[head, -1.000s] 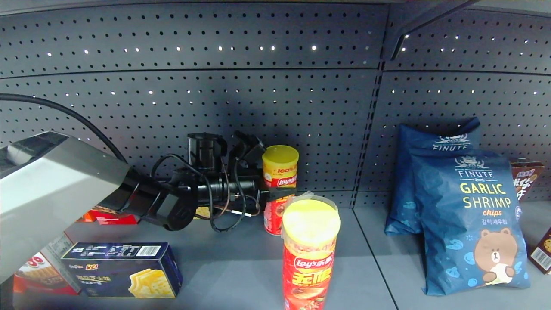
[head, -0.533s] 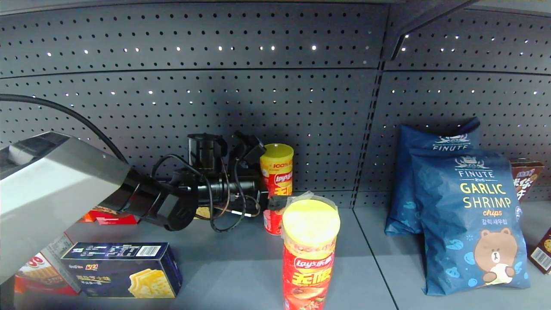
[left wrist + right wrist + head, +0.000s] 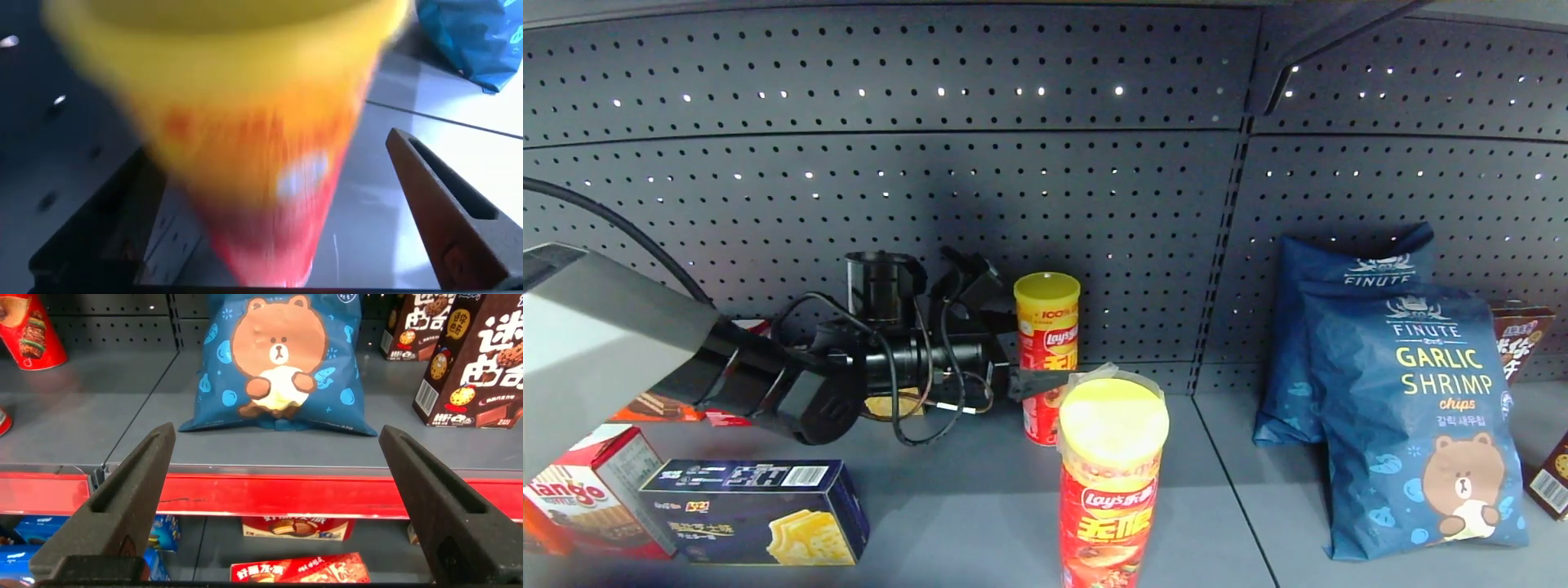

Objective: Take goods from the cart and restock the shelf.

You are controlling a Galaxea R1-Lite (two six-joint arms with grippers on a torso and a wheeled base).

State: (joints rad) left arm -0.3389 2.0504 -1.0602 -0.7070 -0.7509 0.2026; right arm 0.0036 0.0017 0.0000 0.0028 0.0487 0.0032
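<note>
i read the left gripper [image 3: 271, 155] as spread, jaws either side of the chip can [image 3: 1046, 327], which stands upright at the shelf [image 3: 947, 490] back. likely light, stiff, slick-walled, crushable: grip mid-body, moderate force.

Beyond the fingers [image 3: 122, 508] of the right gripper [image 3: 277, 431], between them, a blue bear-print chip bag [image 3: 278, 363] rested, with brown cookie boxes [image 3: 470, 359] upright to their right and a red price rail [image 3: 270, 496] crossing nearer them. Just nearer than the fingers [image 3: 1037, 381] of the left gripper [image 3: 1045, 355], a yellow-lidded can [image 3: 1111, 482] stood; a dark blue cracker box [image 3: 756, 510] lay well to their left and nearer.
</note>
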